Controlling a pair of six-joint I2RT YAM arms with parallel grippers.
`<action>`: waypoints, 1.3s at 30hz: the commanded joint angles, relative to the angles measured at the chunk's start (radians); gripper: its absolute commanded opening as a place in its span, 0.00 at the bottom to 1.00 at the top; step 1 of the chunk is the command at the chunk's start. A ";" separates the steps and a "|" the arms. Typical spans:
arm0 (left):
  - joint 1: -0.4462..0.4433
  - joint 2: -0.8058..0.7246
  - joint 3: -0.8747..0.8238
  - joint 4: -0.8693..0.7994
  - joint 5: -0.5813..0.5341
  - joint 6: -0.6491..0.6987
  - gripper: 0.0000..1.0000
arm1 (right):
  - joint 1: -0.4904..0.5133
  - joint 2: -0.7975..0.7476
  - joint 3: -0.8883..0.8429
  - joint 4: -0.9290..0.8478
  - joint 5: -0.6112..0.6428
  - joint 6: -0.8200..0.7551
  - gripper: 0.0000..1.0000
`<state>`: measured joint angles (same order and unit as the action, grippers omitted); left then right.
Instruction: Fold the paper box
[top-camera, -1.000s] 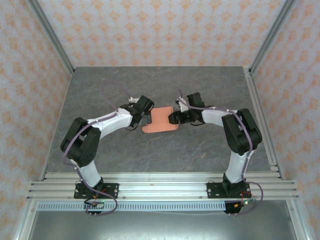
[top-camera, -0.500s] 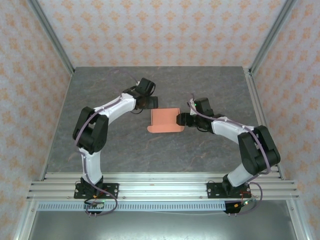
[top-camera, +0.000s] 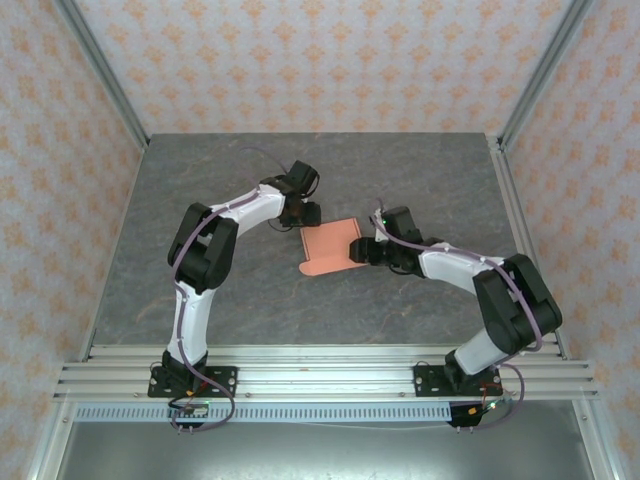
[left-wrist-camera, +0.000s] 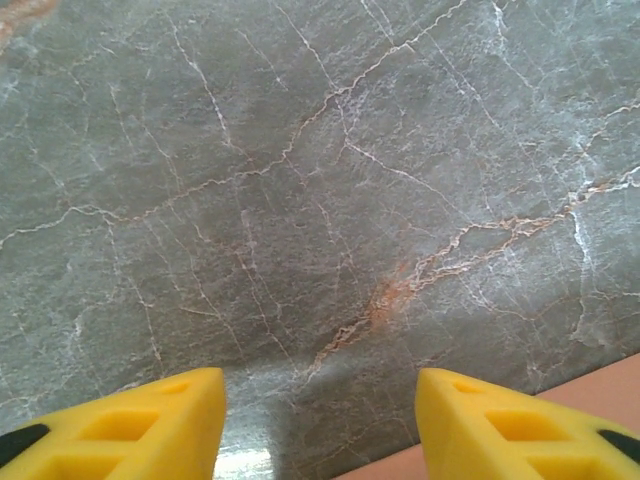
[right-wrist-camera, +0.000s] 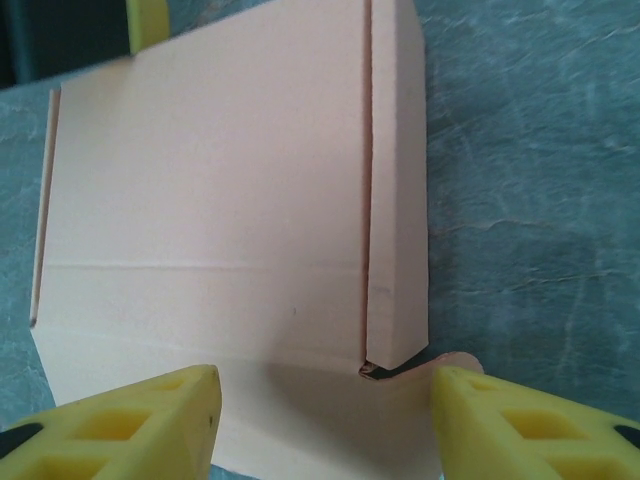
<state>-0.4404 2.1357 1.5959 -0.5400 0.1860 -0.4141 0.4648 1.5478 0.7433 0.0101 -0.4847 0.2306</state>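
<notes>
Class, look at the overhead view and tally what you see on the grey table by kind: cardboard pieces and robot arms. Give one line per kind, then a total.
Salmon-orange paper box: 1
Robot arms: 2 (left arm, right arm)
Total: 3

- paper box (top-camera: 331, 248): plain salmon-orange; paler peach in the right wrist view
- table (top-camera: 420, 180): grey marble pattern; thin white veins; a rust-orange vein toward 4 o'clock in the left wrist view
- walls (top-camera: 320, 60) at 9, 12 and 3 o'clock: cream with repeating orange floral motifs
- left arm (top-camera: 245, 208) and right arm (top-camera: 450, 265): white links, black joints
- left gripper fingers (left-wrist-camera: 120, 425) and right gripper fingers (right-wrist-camera: 120, 420): bright yellow
- rails (top-camera: 320, 365) at 6 o'clock: silver
</notes>
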 joint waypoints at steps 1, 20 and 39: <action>0.000 0.012 0.036 -0.042 0.017 -0.009 0.52 | 0.027 0.019 0.007 0.010 0.047 0.032 0.57; 0.000 -0.088 -0.047 -0.048 0.064 0.001 0.68 | 0.031 -0.028 -0.040 -0.014 0.044 0.049 0.54; 0.002 -0.215 -0.146 -0.007 0.069 -0.028 0.76 | 0.032 -0.043 -0.038 -0.024 0.037 0.032 0.54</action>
<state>-0.4404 1.9652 1.4811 -0.5701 0.2523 -0.4221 0.4931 1.5318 0.7151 -0.0029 -0.4431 0.2691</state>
